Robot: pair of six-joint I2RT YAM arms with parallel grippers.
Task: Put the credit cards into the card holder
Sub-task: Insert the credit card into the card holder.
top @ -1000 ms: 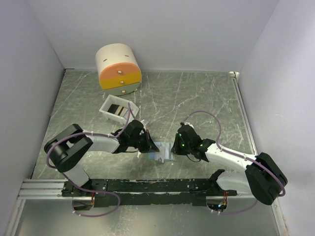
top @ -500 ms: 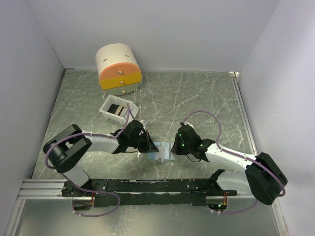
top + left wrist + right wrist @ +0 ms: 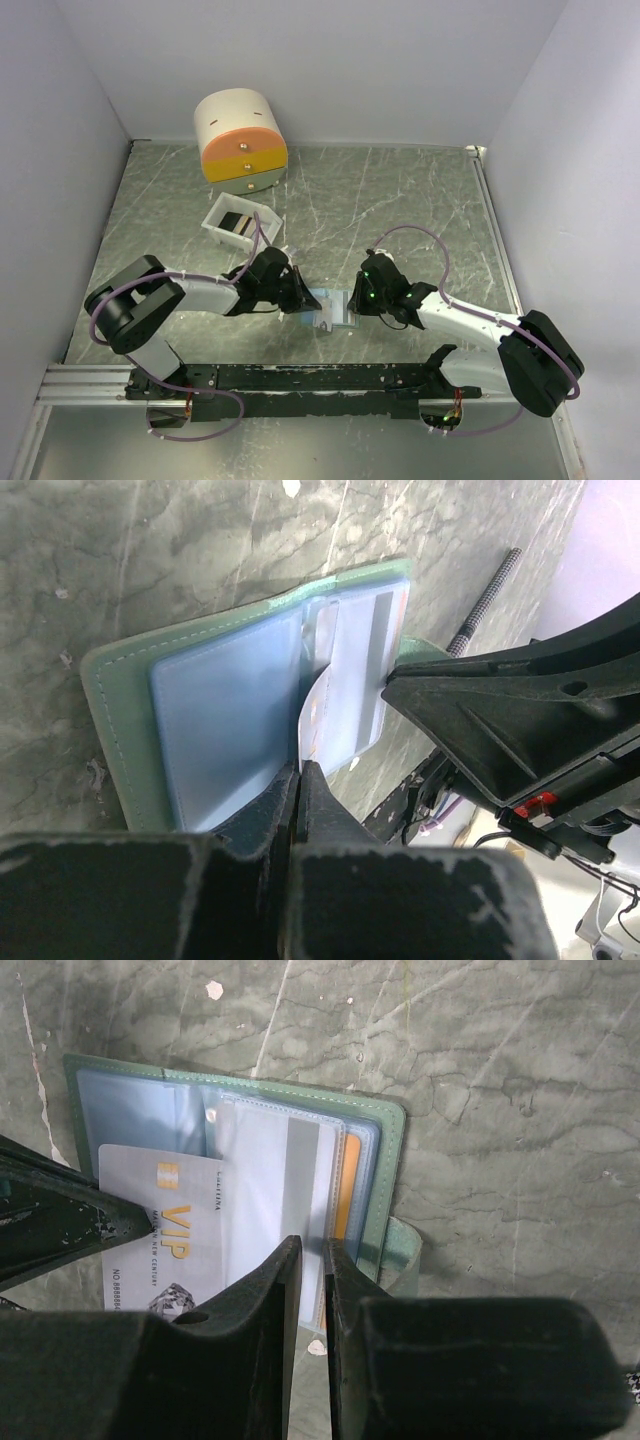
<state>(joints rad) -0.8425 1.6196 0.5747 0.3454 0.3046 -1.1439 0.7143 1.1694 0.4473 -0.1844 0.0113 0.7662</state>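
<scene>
Card holder (image 3: 336, 310) lies open on the table (image 3: 400, 200) at the lower centre of the top view, between both grippers. The left gripper (image 3: 300, 772) has its fingers pressed together on a silver VIP card (image 3: 165, 1245) that overlaps the pale blue pages. The right gripper (image 3: 312, 1250) pinches the right-hand edge of a clear sleeve (image 3: 270, 1180), beside an orange card (image 3: 343, 1200) already pocketed. Insertion seems in hand. Next, the card's edge likely needs lining up with the sleeve's opening, then sliding in.

My workspace is just a dark grey-green marbled tabletop (image 3: 400, 200) boxed in by plain pale walls (image 3: 350, 60) on three sides. Lighting's soft and even, with a faint lilac tint on the walls.
</scene>
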